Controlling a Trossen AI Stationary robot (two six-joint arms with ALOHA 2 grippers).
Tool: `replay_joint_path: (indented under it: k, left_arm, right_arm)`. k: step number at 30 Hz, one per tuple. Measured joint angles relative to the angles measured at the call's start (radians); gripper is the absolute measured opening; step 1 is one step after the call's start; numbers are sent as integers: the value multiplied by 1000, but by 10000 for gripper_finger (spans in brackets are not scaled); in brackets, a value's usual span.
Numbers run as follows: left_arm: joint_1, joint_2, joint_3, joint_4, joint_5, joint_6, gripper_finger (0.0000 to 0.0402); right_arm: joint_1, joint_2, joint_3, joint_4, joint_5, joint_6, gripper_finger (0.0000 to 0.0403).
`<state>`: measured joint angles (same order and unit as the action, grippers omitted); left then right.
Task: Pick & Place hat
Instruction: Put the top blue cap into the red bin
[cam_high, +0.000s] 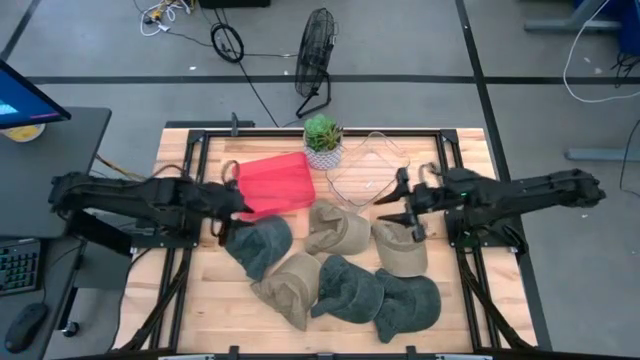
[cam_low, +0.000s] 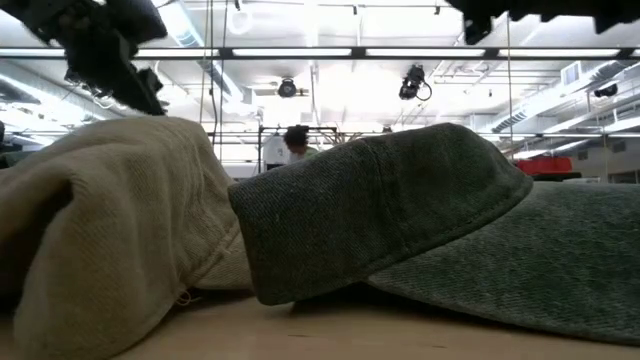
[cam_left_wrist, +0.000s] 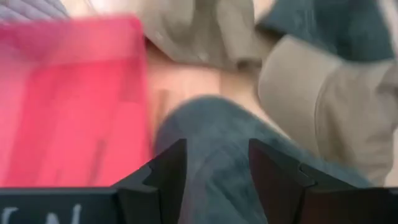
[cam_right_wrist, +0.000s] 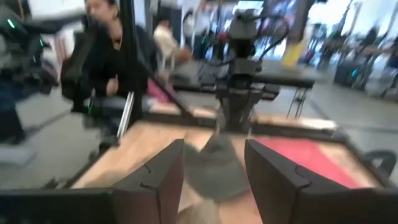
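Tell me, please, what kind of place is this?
Probably a robotics lab or workshop: a wooden table in a black frame, exposed ducts and strip lights overhead, loose cables and a floor fan.

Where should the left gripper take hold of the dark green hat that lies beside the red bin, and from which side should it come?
Probably the crown of the dark green hat, from straight above. It lies flat on the table, soft and folded, so a pinch on the raised cloth looks easiest. The left gripper is open, right over its edge nearest the red bin. A tan hat touches its far side, so a sideways approach seems crowded.
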<state>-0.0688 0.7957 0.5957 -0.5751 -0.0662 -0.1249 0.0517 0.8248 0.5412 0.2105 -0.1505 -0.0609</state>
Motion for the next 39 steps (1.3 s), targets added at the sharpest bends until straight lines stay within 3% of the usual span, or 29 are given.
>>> replay_joint_path:
  k: [8, 15, 23, 26, 31, 39]
  left_arm:
    - [-111, 228, 0, 81, -9, -25, 163]
    - [-178, 369, 0, 87, -210, -19, 163]
    - [-200, 484, 1, 89, -178, -104, 156]
    - [-213, 515, 2, 98, -181, -105, 125]
    - [-236, 514, 6, 104, -179, -191, 20]
    - [-312, 453, 130, 11, -230, -258, 6]
  right_arm:
    - [31, 202, 79, -20, 2, -28, 174]
    - [31, 271, 103, -18, 4, -98, 174]
    - [31, 276, 103, -18, 3, -105, 174]
    - [31, 276, 103, -18, 3, -105, 174]
    - [31, 276, 103, -36, 3, -105, 174]
    - [31, 276, 103, -54, 3, -60, 174]
